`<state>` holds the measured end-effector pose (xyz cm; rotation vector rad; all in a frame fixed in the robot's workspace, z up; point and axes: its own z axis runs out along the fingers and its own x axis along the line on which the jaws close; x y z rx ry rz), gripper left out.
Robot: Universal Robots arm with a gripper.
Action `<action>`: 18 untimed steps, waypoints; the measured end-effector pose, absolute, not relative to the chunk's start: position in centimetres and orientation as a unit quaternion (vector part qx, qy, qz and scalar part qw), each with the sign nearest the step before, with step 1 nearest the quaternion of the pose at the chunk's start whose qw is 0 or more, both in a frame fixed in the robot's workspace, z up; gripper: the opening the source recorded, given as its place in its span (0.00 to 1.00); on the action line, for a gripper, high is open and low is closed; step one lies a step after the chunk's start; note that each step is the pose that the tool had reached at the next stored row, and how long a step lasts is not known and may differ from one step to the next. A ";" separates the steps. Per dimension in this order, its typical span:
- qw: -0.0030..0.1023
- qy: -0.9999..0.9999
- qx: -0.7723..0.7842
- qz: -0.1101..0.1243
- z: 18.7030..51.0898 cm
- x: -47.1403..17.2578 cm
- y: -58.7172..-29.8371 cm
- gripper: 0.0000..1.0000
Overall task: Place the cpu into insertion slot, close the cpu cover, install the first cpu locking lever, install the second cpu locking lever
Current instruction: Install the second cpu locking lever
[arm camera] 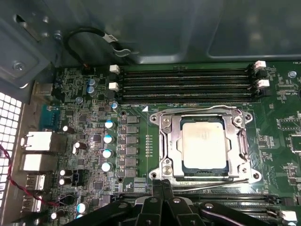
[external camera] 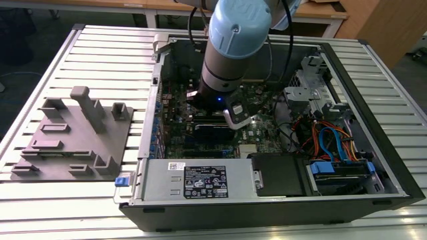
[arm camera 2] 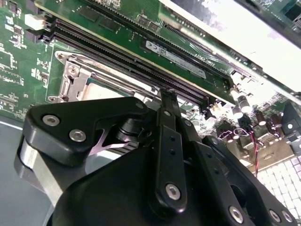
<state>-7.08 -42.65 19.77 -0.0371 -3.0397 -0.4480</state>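
No legible text; white label (external camera: 204,181) on power supply unreadable.

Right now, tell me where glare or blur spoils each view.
First wrist view: the cpu lid glares pale but stays sharp inside the cpu cover. Second wrist view: a card edge is blown out white, and the claw looms soft. Exterior view: evenly lit, dim inside the case.

Hand (arm camera 2: 168,96) low beside cpu cover (arm camera 2: 80,77) — memory slots (arm camera 2: 141,52) beyond.
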 end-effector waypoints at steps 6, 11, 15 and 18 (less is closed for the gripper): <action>0.034 -0.988 -0.012 -0.148 19.7 -7.4 -42.6 0.10; 0.035 -0.987 -0.012 -0.154 19.5 -7.4 -42.6 0.10; 0.035 -0.987 -0.012 -0.159 19.5 -7.4 -42.6 0.10; 0.035 -0.986 -0.011 -0.164 19.4 -7.4 -42.6 0.10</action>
